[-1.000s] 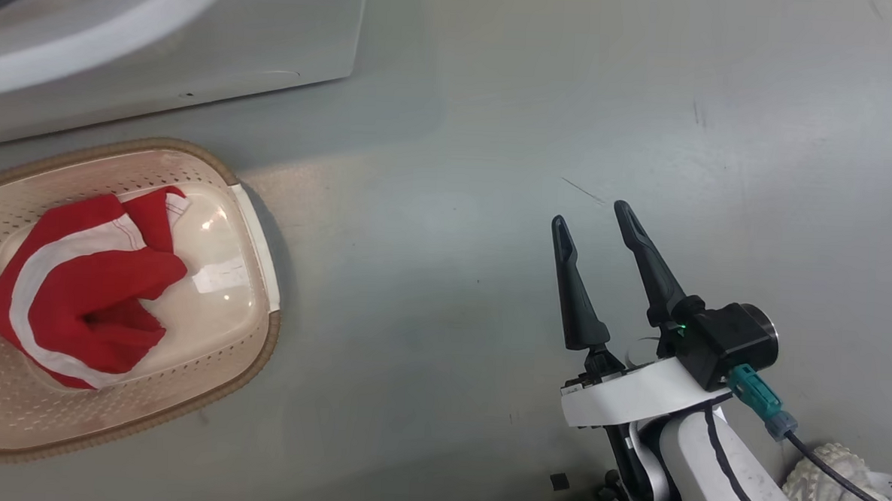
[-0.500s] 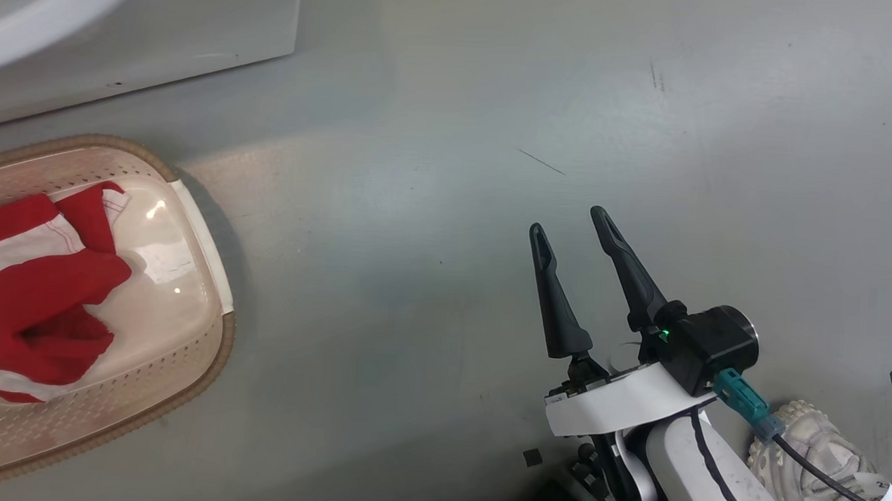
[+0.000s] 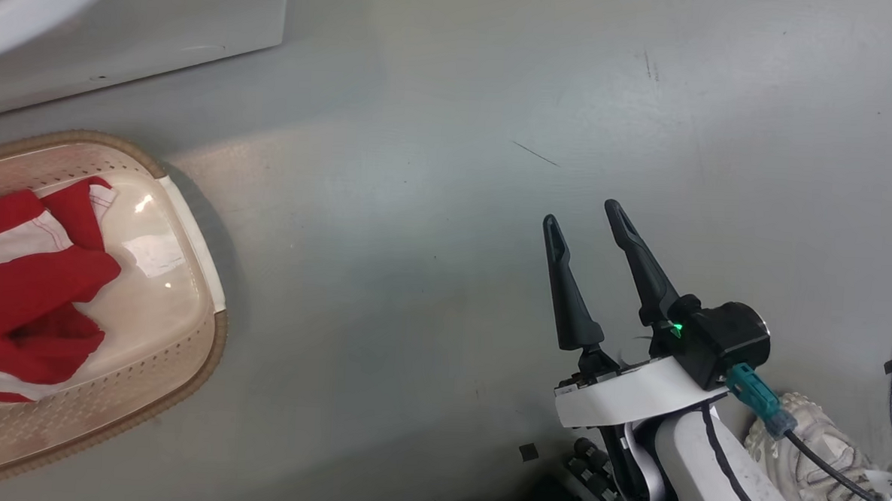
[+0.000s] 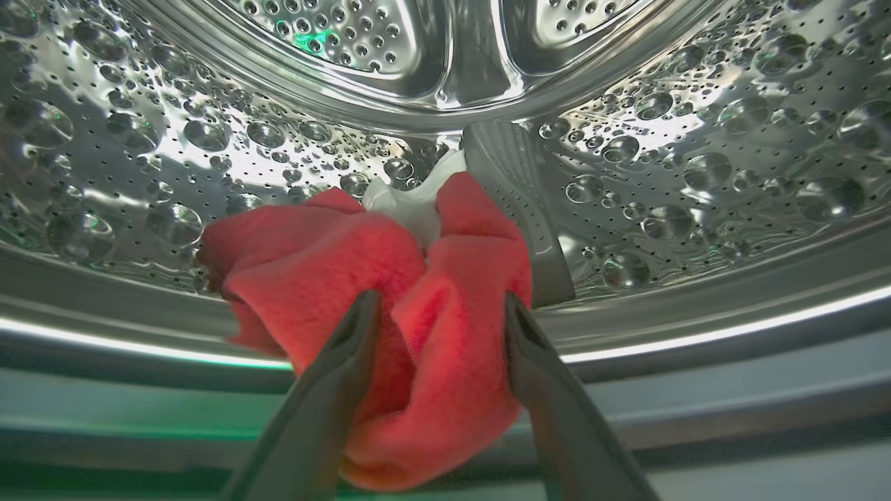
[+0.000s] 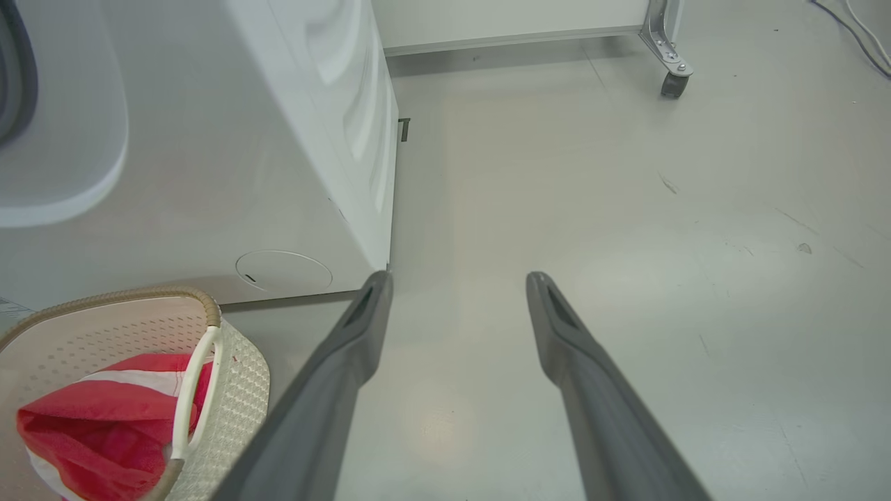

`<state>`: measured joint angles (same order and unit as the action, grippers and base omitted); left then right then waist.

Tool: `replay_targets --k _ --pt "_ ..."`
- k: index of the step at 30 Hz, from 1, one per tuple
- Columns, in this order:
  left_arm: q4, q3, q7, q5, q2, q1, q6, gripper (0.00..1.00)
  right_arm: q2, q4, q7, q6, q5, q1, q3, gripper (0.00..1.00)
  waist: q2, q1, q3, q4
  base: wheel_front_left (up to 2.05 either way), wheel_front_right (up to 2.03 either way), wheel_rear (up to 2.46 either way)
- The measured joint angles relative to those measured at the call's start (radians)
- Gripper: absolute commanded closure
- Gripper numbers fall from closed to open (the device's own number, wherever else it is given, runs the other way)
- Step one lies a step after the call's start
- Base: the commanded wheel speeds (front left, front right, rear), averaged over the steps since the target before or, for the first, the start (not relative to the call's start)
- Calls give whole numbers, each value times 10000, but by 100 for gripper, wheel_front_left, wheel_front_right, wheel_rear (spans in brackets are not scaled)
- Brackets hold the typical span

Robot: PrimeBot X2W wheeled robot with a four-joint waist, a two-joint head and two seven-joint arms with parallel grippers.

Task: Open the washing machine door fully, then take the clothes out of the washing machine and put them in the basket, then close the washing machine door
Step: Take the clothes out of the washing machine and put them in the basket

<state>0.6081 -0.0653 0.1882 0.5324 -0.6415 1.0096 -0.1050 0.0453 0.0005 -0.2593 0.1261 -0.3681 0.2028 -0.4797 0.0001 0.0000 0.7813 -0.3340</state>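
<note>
Head camera is panning right, away from the basket [image 3: 218,338]; right gripper [image 3: 581,213] is hanging spread near a shoe [image 3: 814,447]; left gripper [image 4: 440,298] is straddling the clothes [image 4: 313,264], grip unclear.

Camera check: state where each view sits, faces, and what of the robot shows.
Head view: on the head, looking down at floor and basket with red clothes; right gripper, jaws apart.
Left wrist view: on left wrist, facing into the drum; left gripper, jaws flanking a red garment.
Right wrist view: on right wrist, facing floor beside the washing machine; jaws apart.
Shared: head and right wrist views show the basket.
</note>
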Motion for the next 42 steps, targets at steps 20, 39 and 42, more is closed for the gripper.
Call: replay_targets --k 20,39,42 --pt "984 -579 -1407 -127 1294 65 -73 100 6 535 0 0 96 367 221 0 0 0 -846 702 0 0 0" --pt "1149 -1344 -3618 395 2947 -1028 -165 100 13 1237 0 0 219 365 1095 0 0 0 -2053 1485 0 0 0" --pt "1120 -1572 -3946 437 3095 -1360 -196 100 15 1419 0 0 263 352 1152 0 0 -1 -2315 1659 0 0 0"
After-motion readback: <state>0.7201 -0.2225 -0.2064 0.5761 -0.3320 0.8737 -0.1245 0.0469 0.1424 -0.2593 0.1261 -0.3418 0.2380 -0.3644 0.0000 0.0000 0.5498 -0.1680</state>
